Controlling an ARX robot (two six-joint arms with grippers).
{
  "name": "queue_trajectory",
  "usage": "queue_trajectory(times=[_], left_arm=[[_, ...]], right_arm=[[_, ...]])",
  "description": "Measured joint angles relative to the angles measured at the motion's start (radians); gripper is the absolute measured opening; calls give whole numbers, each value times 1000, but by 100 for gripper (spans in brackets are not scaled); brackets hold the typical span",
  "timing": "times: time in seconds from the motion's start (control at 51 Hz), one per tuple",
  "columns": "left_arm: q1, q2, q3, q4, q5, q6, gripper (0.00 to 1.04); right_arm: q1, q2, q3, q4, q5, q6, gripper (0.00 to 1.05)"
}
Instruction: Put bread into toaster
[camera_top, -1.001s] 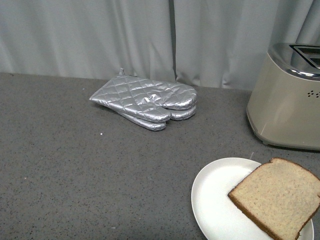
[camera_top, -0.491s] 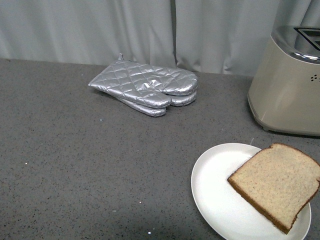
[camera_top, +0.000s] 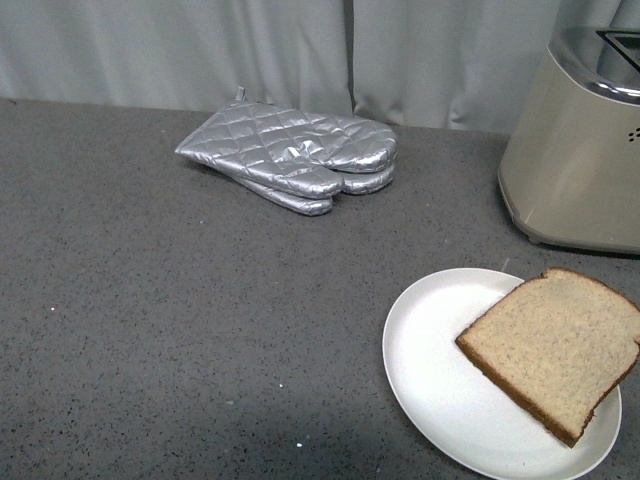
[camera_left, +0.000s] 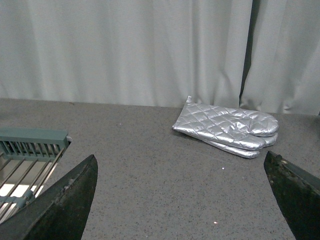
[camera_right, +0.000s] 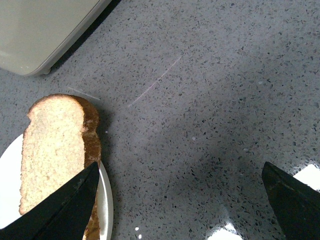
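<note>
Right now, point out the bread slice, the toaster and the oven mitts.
bread slice (camera_top: 550, 350), front view, middle of its crumb face.
toaster (camera_top: 575, 160), front view, its beige side wall.
oven mitts (camera_top: 285, 150), front view, quilted back of the top mitt.

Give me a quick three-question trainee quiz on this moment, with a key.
1. True or false: the bread already sits in the toaster.
2. What lies further back, left of the toaster? A) silver oven mitts B) a kettle C) a bowl
3. Fill in: the left gripper and right gripper both stand ___, holding nothing.
Key: 1 false, it lies on the white plate; 2 A; 3 open.
</note>
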Motion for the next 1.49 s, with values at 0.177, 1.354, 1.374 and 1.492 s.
queue_trajectory(times=[0.177, 1.354, 1.374, 1.492], left_arm=[[0, 0, 0, 0, 0, 0, 98], [0, 0, 0, 0, 0, 0, 98], [0, 0, 0, 0, 0, 0, 98], [0, 0, 0, 0, 0, 0, 98]], right_arm=[[5, 245, -16, 317, 11, 21, 95], [22, 794, 227, 671, -148, 115, 95], [22, 799, 235, 669, -150, 114, 95], [24, 817, 267, 652, -155, 108, 95]])
